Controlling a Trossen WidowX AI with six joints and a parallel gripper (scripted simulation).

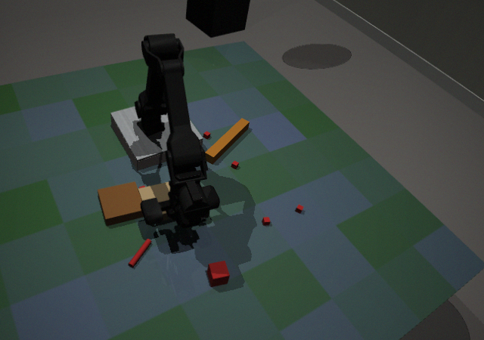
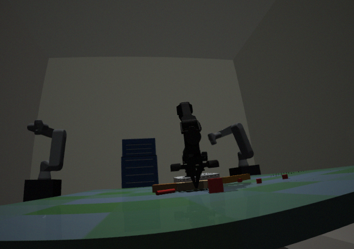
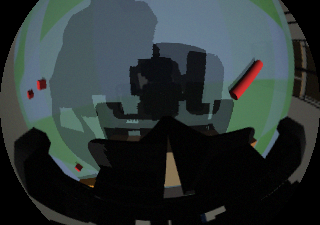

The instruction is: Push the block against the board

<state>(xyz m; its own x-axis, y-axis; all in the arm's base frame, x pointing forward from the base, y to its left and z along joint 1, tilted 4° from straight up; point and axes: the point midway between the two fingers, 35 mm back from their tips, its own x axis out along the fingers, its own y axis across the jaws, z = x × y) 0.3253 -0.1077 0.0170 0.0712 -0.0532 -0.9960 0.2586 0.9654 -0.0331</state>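
Leftmost in the top view, the block [image 1: 119, 199] [image 2: 163, 186] [image 3: 254, 143] lies flat on the tabletop [image 1: 273, 289] [image 2: 142, 220] [image 3: 200, 15], its side apparently against the board [image 1: 147, 193] [image 2: 186, 186] [image 3: 171, 175]. Next, the end effector [image 1: 189, 223] [image 2: 196, 186] [image 3: 166, 120] stands closed and empty by the board's near side. The step looks like lining up edges; the far ones seem slightly uneven. Next likely calls for a light nudge, then backing away.
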